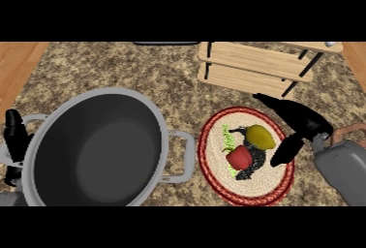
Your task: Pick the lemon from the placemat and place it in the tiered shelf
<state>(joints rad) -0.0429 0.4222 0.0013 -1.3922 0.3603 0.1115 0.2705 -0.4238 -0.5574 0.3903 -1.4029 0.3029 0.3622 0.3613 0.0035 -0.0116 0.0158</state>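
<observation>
Left of the placemat [279, 191] the big grey pot [100, 150] crowds the counter's near edge beside the released, resting left hand [14, 133], the tiered shelf [250, 65] stands beyond over bare speckled counter, the right hand [300, 123] hangs unclenched over the mat's right rim, and the lemon [262, 137] lies mid-mat.

Single head view, steeply down, close over counter [178, 82]

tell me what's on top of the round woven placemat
On the round red-rimmed woven placemat lies a yellow lemon by its red, green and black printed pattern. The right hand covers the mat's right edge.
</observation>
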